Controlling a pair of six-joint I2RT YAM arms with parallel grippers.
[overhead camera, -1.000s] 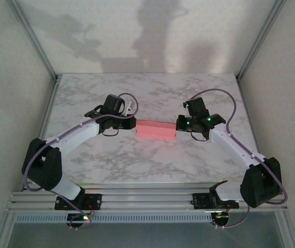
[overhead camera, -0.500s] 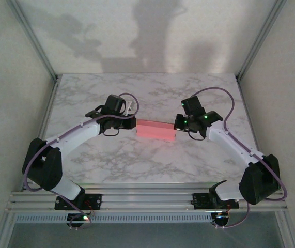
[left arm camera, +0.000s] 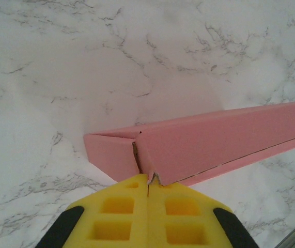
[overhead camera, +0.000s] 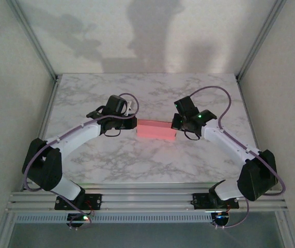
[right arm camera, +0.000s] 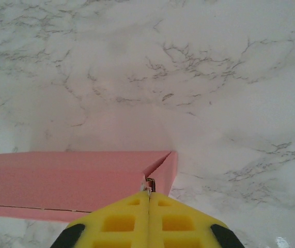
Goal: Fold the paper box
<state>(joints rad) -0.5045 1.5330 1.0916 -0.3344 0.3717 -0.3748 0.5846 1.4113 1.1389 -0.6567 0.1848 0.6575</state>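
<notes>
Since a second before, the right arm's wrist had swung a little leftward and away from the bases, while the paper box [overhead camera: 156, 129] and the left arm stayed put. One pink box stood partly folded near the middle of the marble table [overhead camera: 111, 160], stretched between two grippers. The left gripper [left arm camera: 148, 182] had its yellow fingers pressed together, tips touching the box's left end corner. The right gripper [right arm camera: 148, 192] was likewise closed, tips at the right end's fold. Whether either pinched cardboard could not be told. Bare marble lay all around, with the table edges well apart from the box.
</notes>
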